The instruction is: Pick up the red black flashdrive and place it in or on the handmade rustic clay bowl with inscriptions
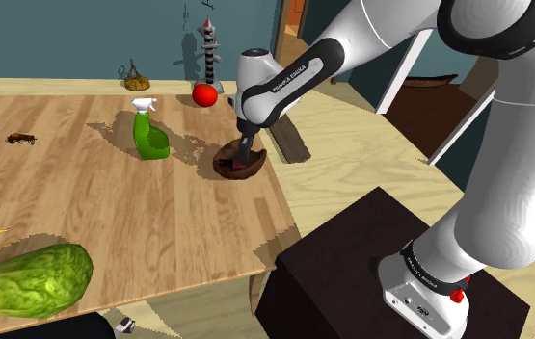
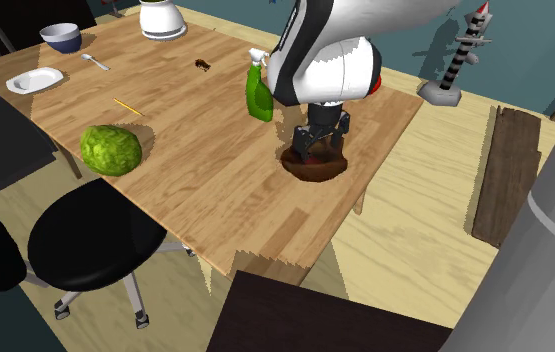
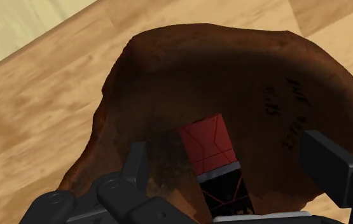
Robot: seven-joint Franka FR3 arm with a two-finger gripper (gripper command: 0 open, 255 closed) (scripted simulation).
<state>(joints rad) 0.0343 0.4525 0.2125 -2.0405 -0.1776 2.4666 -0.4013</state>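
Since the gripper (image 3: 226, 151) hangs with its fingers (image 3: 138, 167) spread wide and touching nothing, the drive (image 3: 208, 147) is not held: it lies free inside the brown bowl (image 3: 168, 76), on the sloping inner wall. It sits between the fingers, nearer one than the other, with a gap on each side. Its long axis runs straight away from the palm, crosswise to the line on which the fingers close, black end toward the hand and red end toward the bowl's middle. From the shoulder view the gripper (image 1: 246, 150) reaches down into the bowl (image 1: 239, 168) near the table (image 1: 111, 212) edge. The placing looks done, so I judge the next move is a straight lift up and out, fingers kept clear of drive and rim.
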